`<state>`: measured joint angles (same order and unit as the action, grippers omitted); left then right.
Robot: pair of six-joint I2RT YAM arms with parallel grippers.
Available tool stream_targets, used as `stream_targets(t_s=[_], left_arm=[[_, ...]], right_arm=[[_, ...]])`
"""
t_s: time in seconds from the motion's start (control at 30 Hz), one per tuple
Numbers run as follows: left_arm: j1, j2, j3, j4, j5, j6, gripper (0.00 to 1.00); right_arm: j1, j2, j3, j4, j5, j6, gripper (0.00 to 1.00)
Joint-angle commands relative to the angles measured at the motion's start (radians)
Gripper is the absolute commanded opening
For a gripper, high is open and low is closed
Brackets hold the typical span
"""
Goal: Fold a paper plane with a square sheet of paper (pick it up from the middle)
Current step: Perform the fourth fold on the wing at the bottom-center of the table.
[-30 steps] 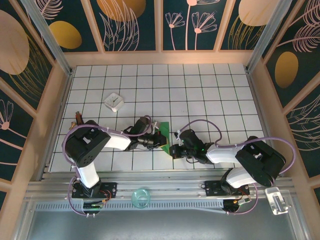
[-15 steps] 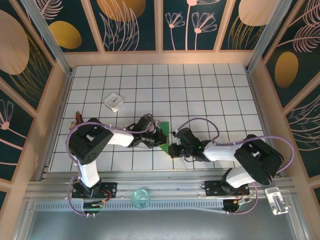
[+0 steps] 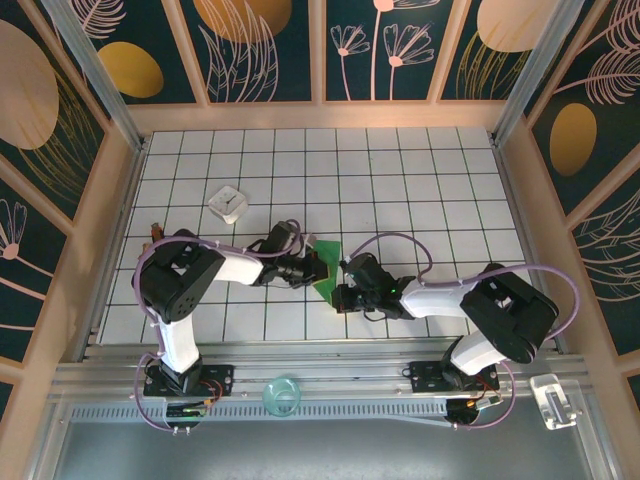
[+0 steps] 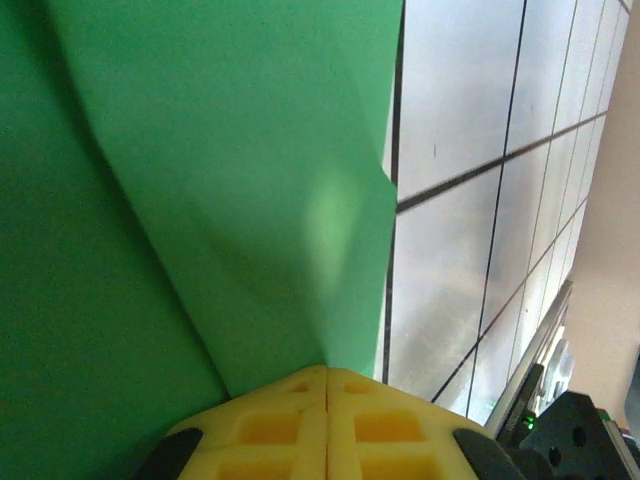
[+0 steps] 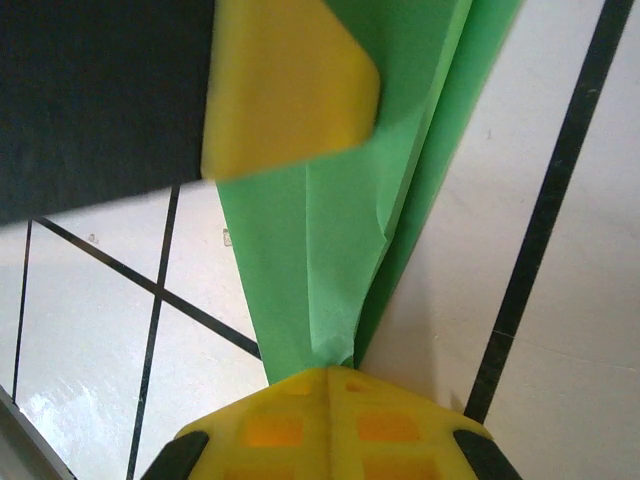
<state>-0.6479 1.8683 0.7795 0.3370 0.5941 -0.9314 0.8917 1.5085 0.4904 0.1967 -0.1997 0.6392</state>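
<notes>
The enclosure's floor is a white tiled table (image 3: pixel 400 190) ruled with black grid lines. At its near edge a metal rail (image 3: pixel 340 378) is seen, to which both arm bases are bolted; a small clear greenish round object (image 3: pixel 282 394) is set on it between the bases. Just beyond the rail, both arms are bent inward so that the grippers meet near the middle of the table's near rows. The left gripper (image 3: pixel 312 268) is shut and pressing on the green paper (image 3: pixel 327 285) from the left. In the left wrist view its yellow pads (image 4: pixel 270 425) are seen flush against one another, and the paper (image 4: pixel 200 200) runs on beneath them as a broad, gently bowed surface. The right gripper (image 3: pixel 340 296) is closed on the paper's near end. In the right wrist view the paper (image 5: pixel 330 230) is pinched between the joined yellow pads (image 5: pixel 390 430) and is shown as a narrow, layered strip with lengthwise creases. One yellow finger (image 5: pixel 285 90) of the left gripper is laid against its far part. The paper is thus held by the right gripper and pressed by the left, just above or on the tiles; which cannot be told. Farther back on the left, well apart from the paper, a small white box (image 3: pixel 228 203) is placed. The far side is closed by wood-framed walls (image 3: pixel 260 50) painted dark teal with flowers and orange ovals.
</notes>
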Motion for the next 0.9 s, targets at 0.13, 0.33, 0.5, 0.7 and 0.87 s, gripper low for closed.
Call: stream_targets(t_s=[0.13,0.33,0.5,0.7,0.87], left_arm=[[0.085,0.069,0.075,-0.109,-0.065,0.106,0.1],[0.141,0.121,0.139,-0.144,-0.063,0.147,0.12],[0.176,0.16,0.214,-0.178,-0.057,0.171,0.15],[0.218,0.214,0.299,-0.217,-0.071,0.2,0.16],[0.265,0.247,0.339,-0.212,-0.066,0.2,0.19]], right_arm=[[0.019,0.098,-0.064,-0.286,0.046,0.006,0.0],[0.019,0.102,-0.061,-0.292,0.045,0.007,0.0],[0.021,0.111,-0.062,-0.296,0.045,0.005,0.0],[0.023,0.118,-0.064,-0.296,0.04,0.007,0.0],[0.023,0.124,-0.064,-0.293,0.039,0.007,0.0]])
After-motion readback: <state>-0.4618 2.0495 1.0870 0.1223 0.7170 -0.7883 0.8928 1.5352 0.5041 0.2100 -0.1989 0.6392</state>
